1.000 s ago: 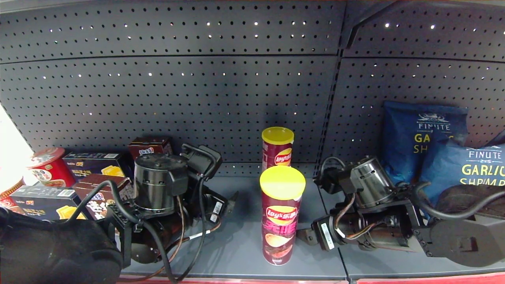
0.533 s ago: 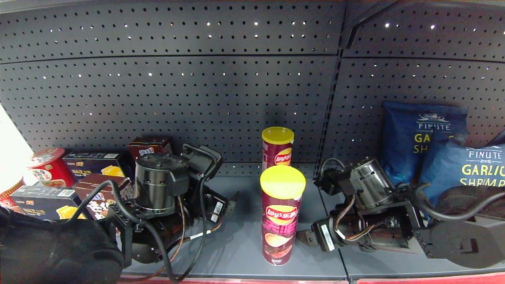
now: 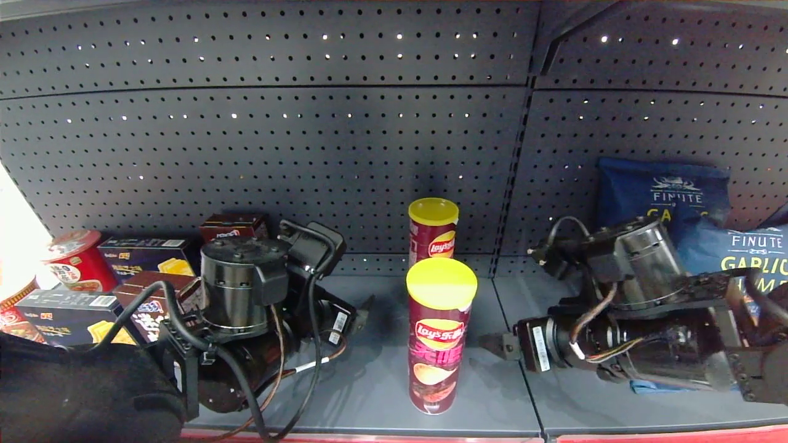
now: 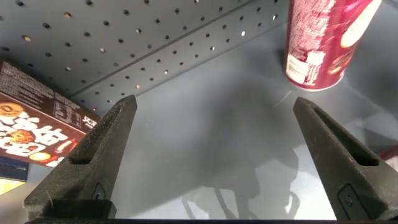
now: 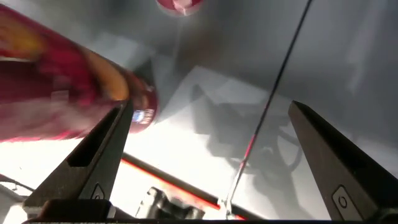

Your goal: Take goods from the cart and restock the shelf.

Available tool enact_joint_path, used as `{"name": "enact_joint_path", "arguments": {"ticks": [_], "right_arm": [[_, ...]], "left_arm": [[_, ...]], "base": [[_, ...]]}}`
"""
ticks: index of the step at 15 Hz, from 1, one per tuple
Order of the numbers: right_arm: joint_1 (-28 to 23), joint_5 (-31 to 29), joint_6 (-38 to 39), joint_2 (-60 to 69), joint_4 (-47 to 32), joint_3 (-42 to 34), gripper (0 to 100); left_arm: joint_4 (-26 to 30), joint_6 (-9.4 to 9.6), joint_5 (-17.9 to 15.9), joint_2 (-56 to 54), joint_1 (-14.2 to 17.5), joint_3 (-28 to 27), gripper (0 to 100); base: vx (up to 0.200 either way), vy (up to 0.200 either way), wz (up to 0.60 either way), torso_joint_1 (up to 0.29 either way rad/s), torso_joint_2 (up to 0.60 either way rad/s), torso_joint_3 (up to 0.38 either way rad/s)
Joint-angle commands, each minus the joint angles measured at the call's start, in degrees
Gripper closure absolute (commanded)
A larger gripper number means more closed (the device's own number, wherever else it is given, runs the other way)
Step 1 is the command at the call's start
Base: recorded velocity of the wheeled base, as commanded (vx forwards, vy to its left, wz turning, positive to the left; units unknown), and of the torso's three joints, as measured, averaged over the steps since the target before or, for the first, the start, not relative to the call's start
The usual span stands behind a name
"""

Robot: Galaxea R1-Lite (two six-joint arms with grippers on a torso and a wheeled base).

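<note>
Two maroon chip cans with yellow lids stand upright on the grey shelf (image 3: pixel 375 381): the front can (image 3: pixel 440 335) near the edge and the back can (image 3: pixel 433 231) by the pegboard. My left gripper (image 3: pixel 362 311) lies low on the shelf to the left of the front can, open and empty. In the left wrist view the gripper (image 4: pixel 214 106) spans bare shelf, with a can (image 4: pixel 323 37) off past one finger. My right gripper (image 3: pixel 492 343) sits just right of the front can, apart from it, open. The right wrist view's gripper (image 5: pixel 211 109) has the can (image 5: pixel 62 87) outside one finger.
Snack boxes (image 3: pixel 148 255) and red noodle cups (image 3: pixel 77 261) crowd the shelf's left end; a box (image 4: pixel 31 121) lies close to my left finger. Blue snack bags (image 3: pixel 662 197) lean at the right behind my right arm. Perforated pegboard (image 3: pixel 308 154) closes the back.
My right arm has risen a little and edged slightly to the right. The left arm shifted only slightly. Both cans stayed put.
</note>
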State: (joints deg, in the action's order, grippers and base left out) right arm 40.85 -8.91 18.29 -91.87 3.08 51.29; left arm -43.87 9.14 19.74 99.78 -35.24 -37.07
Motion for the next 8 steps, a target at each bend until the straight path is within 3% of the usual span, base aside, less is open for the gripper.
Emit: {"name": "enact_joint_path", "arguments": {"ticks": [1,5,6,8], "right_arm": [[0.0,-0.1,0.2,7.8,-1.0,-1.2,0],[0.0,-1.1,0.1,18.8,-2.7,-8.2,0],[-0.4,-1.6,0.1,23.1,-2.8,-11.5,0],[-3.4,-1.7,0.1,27.4,-2.9,-14.0,0]], "left_arm": [[-0.1,0.0,0.0,-4.6,0.1,1.8,0],[0.0,-0.09,0.0,-16.1,0.9,9.8,0],[0.5,-0.09,-0.1,-21.9,3.3,15.2,0],[0.9,-0.18,-0.2,-28.9,5.5,20.6,0]], "base": [[0.0,0.0,0.0,0.0,0.0,0.0],[0.0,0.0,0.0,0.0,0.0,0.0],[0.0,0.0,0.0,0.0,0.0,0.0],[0.0,0.0,0.0,0.0,0.0,0.0]]}}
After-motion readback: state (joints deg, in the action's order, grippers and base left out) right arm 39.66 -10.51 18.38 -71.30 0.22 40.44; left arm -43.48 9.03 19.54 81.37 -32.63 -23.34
